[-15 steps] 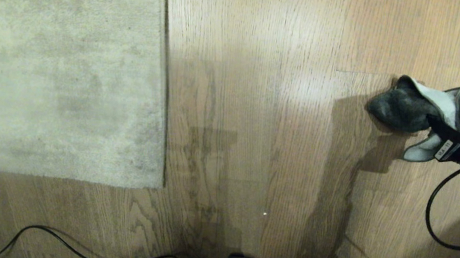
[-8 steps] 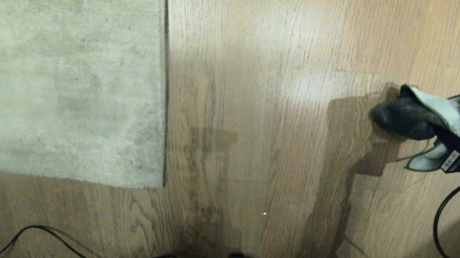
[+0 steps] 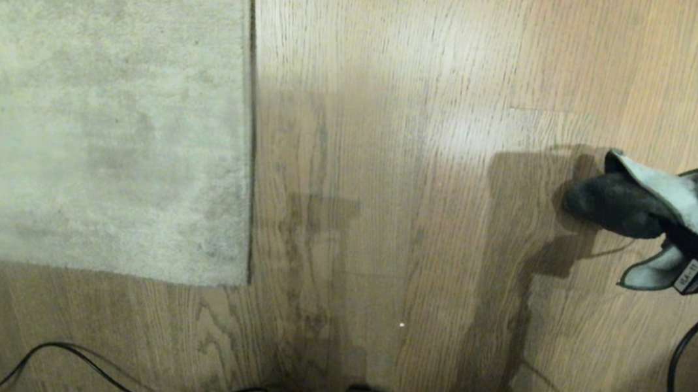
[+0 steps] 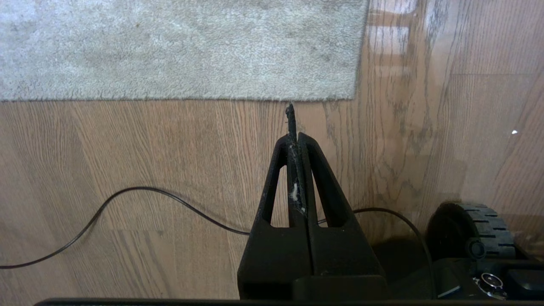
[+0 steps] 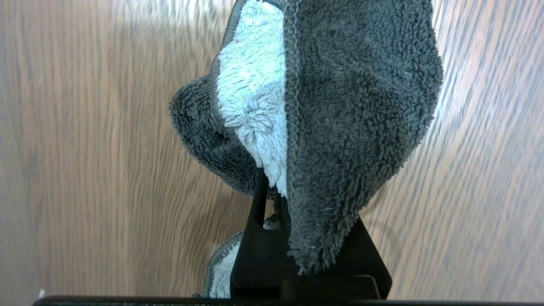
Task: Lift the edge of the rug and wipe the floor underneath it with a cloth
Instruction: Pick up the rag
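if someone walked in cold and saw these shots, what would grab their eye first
Most likely the cloth, dark grey with a pale blue side, pinched in the right gripper above the bare floor at the right of the head view. Next the big pale rug lying flat on the left, its corner near the shut left gripper.

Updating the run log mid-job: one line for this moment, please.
right pincer: shut on cloth, above floor | left pincer: shut, empty | rug: flat
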